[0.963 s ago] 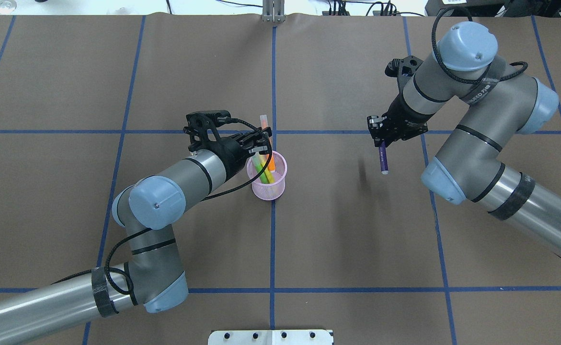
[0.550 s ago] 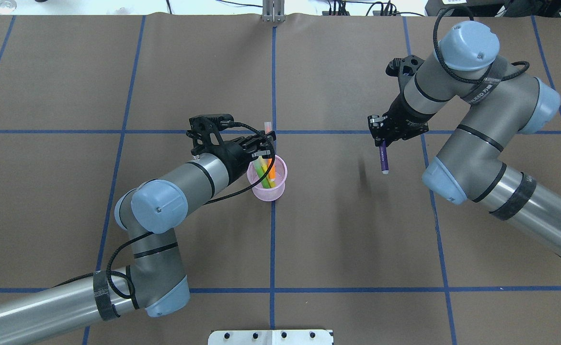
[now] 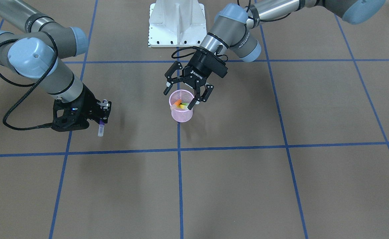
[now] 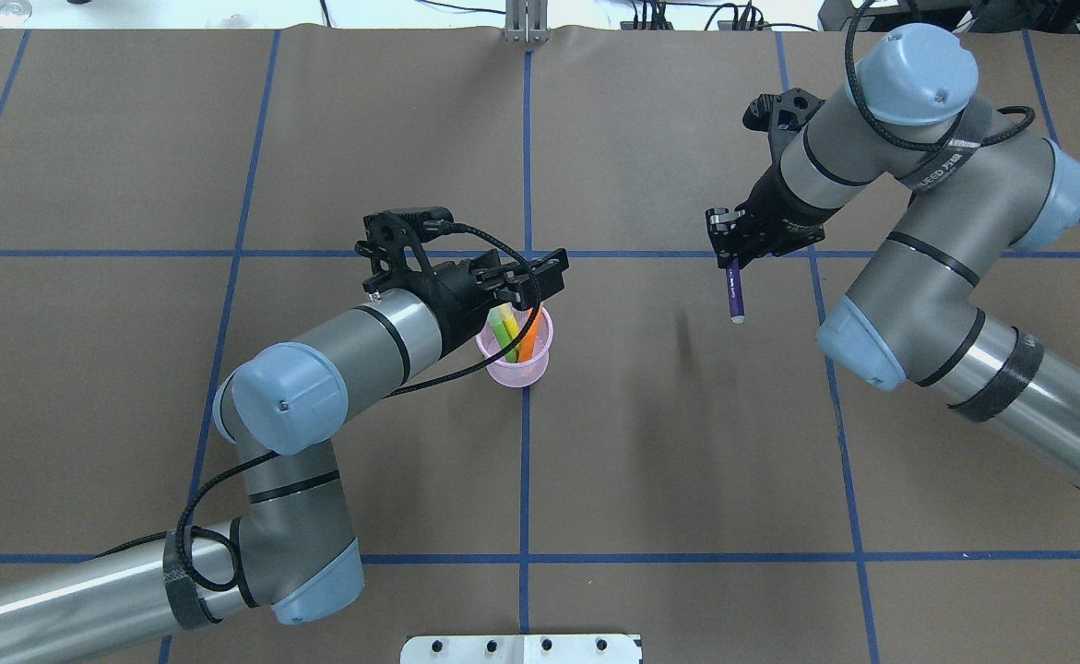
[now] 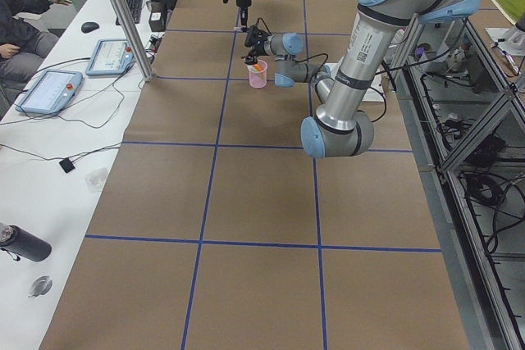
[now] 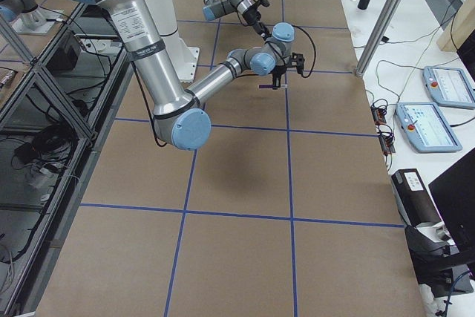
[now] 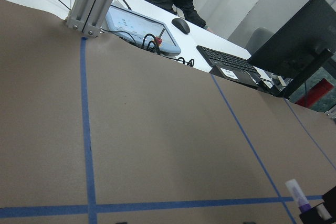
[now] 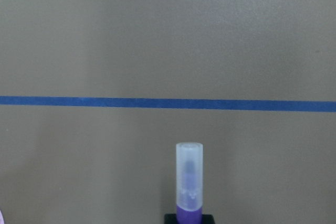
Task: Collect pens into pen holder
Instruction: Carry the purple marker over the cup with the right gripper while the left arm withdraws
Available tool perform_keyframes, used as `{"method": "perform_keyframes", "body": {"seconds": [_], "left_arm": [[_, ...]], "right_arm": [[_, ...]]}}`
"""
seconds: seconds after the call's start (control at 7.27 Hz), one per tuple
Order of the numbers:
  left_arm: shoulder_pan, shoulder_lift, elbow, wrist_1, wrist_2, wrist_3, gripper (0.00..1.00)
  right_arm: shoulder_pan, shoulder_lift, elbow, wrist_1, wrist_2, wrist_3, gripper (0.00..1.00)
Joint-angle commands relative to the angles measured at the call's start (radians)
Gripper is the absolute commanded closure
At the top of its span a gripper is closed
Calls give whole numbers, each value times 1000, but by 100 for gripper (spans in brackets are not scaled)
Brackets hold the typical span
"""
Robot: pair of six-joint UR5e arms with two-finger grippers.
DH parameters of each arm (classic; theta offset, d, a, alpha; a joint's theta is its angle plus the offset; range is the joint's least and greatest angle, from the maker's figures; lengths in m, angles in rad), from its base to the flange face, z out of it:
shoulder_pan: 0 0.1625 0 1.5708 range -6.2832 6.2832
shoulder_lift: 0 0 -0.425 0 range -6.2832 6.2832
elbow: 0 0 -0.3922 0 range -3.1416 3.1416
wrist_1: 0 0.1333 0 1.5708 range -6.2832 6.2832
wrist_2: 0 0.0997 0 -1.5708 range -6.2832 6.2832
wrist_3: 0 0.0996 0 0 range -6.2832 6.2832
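The pink mesh pen holder [image 4: 516,366] stands at the table's middle, also in the front view [image 3: 181,114]. The green pen [image 4: 503,327] and the orange pen [image 4: 529,336] lean inside it, also in the front view [image 3: 184,107] [image 3: 176,104]. My left gripper [image 4: 540,281] [image 3: 185,94] is open and empty just above the holder's rim. My right gripper [image 4: 731,258] [image 3: 102,117] is shut on the purple pen [image 4: 734,297] [image 8: 189,182], held off the table to the holder's right with its pale cap pointing to the far edge.
Blue tape lines [image 4: 525,480] divide the brown table cover. The white robot base plate [image 3: 177,23] sits at the near edge. Teach pendants [image 5: 49,92] and a seated person [image 5: 20,26] are beyond the far edge.
My left gripper let go of the orange pen, which slid down into the holder, and the fingers opened wide. My right arm shifted slightly farther back with the purple pen.
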Motion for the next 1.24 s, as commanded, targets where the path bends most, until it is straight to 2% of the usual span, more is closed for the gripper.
{"method": "perform_keyframes", "body": {"seconds": [0.0,0.14,0.28,0.41,0.55,0.69,0.83,0.96,1.1], "left_arm": [[-39,30,-103,115,-85,1,0],[-100,33,-107,152,-168,-19,0],[-209,36,-108,274,-348,-54,0],[-330,39,-108,382,-559,-56,0],[-427,56,-104,504,-768,-44,0],[-476,90,-105,509,-803,-21,0],[-486,107,-104,507,-802,29,0],[-498,107,-102,509,-802,39,0],[-504,107,-101,506,-801,41,0]], "right_arm": [[5,17,101,16,-75,2,100],[7,19,115,121,-91,3,100],[7,17,112,274,-115,15,100],[7,19,113,365,-143,17,100],[4,24,115,448,-207,15,100],[-31,19,110,549,-303,11,100],[-148,7,104,690,-486,6,100],[-292,11,93,769,-701,5,100],[-380,11,90,783,-840,0,100]]}}
